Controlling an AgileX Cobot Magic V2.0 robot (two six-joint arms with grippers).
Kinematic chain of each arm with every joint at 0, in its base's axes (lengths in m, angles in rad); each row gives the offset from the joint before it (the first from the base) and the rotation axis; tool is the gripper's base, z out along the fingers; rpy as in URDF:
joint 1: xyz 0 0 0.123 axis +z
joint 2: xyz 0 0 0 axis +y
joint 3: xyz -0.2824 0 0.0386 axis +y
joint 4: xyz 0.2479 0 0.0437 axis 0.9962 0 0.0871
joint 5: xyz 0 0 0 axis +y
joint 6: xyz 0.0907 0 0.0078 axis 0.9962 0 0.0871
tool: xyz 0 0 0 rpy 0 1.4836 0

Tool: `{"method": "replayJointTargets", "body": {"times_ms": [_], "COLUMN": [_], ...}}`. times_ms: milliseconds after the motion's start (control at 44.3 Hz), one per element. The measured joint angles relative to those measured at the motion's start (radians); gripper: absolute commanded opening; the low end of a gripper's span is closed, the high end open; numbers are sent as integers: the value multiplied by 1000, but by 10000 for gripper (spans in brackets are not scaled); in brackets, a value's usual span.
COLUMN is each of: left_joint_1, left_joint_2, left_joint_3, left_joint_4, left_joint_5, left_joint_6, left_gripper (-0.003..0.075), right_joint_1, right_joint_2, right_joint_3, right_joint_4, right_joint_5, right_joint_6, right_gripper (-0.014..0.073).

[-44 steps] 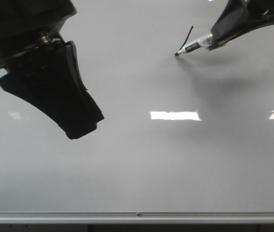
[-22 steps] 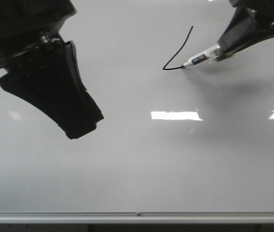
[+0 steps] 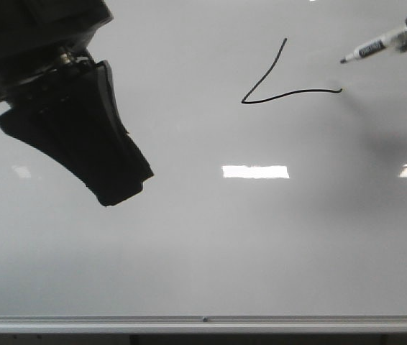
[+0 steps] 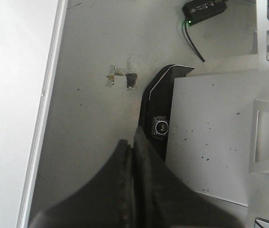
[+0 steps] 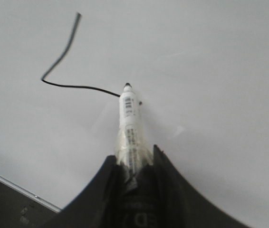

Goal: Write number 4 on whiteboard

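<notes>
Holding marker (image 3: 365, 50), tip just beside number 4 (image 3: 282, 90)

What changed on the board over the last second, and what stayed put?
The right claw, gripping the marker, finished the slanted stroke, drew the wavy bar to the right, then moved up and right, the tip now clear of the line's end. The number 4 grew from a short stroke to two strokes. The left claw and whiteboard stayed unchanged.

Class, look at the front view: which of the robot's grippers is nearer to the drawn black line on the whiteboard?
The right. The right gripper, gripping the marker, sits just beyond the line's right end. The left gripper, jaws closed, hangs far off over the whiteboard's left side.
</notes>
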Motion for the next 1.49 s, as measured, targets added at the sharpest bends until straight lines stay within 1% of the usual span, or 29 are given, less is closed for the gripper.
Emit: {"method": "replayJointTargets", "body": {"times_ms": [113,293,474,857,1015,1286,1422,1489], "left_joint_1": [0,0,-1,-1,-1,-1,-1,-1], "left_joint_2": [0,0,0,0,0,0,0,0], "left_joint_3": [0,0,0,0,0,0,0,0], "left_joint_4": [0,0,-2,-2,-2,-2,-2,-2], "left_joint_5": [0,0,0,0,0,0,0,0], "left_joint_6": [0,0,0,0,0,0,0,0], "left_gripper": [-20,-20,-20,-20,-20,-20,-20,-1], "right_joint_1": [40,81,85,85,87,89,89,89], "right_joint_2": [-23,56,119,142,144,159,157,129], "right_joint_3": [-27,-90,-113,-116,-60,104,118,107], "right_joint_4": [0,2,5,8,10,6,1,1], "right_joint_5": [0,-25,-47,-39,-33,-31,-23,16], "right_joint_6": [0,2,2,2,2,2,2,0], "right_gripper": [-104,-104,-104,-104,-104,-104,-104,-104]}}
